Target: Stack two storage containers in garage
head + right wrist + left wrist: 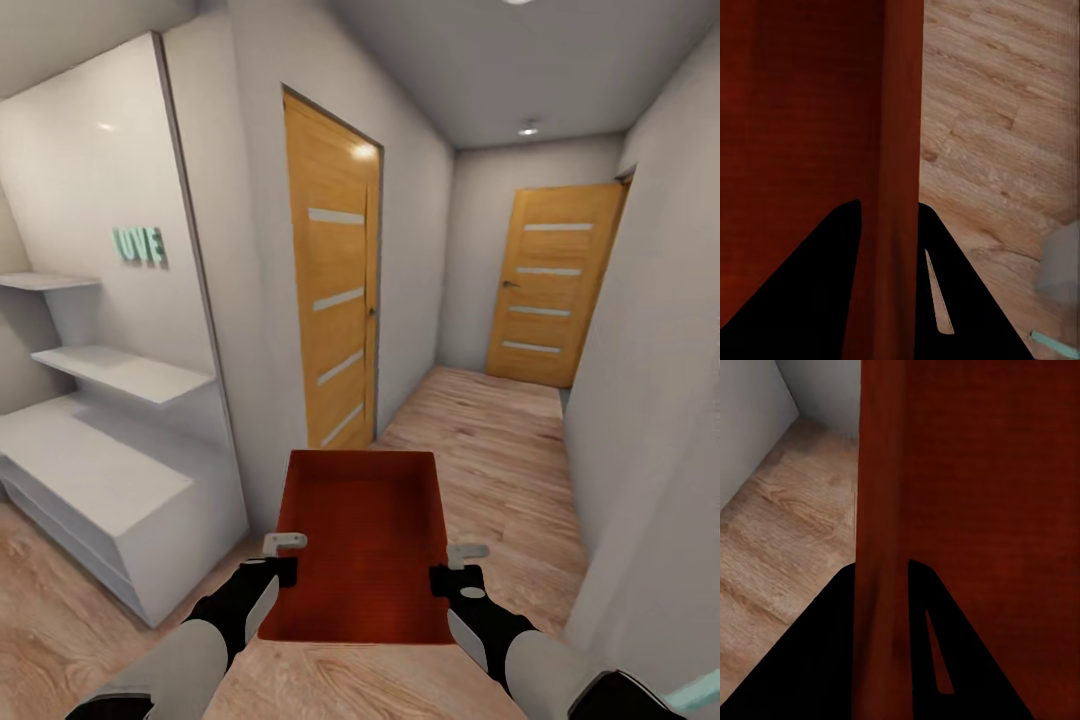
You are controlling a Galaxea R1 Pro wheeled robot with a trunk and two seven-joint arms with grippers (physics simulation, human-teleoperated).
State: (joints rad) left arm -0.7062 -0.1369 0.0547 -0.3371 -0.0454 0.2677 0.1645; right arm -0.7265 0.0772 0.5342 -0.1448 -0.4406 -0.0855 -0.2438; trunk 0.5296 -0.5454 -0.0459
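**Bin rides down the hallway**

An orange-red bin (pixel 365 540) hangs above the wood floor (pixel 500 440), the left hand (pixel 284 570) and right hand (pixel 446 578) each pinching a side wall. Stiff, thin-walled, probably light; the opposite walls suit it.

"LOVE" letters (pixel 139 245) on white wall

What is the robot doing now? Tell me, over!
Left gripper and right gripper clamped on storage container walls. Container carried, wood-floor hallway. Near door shut, far door open; path clear.
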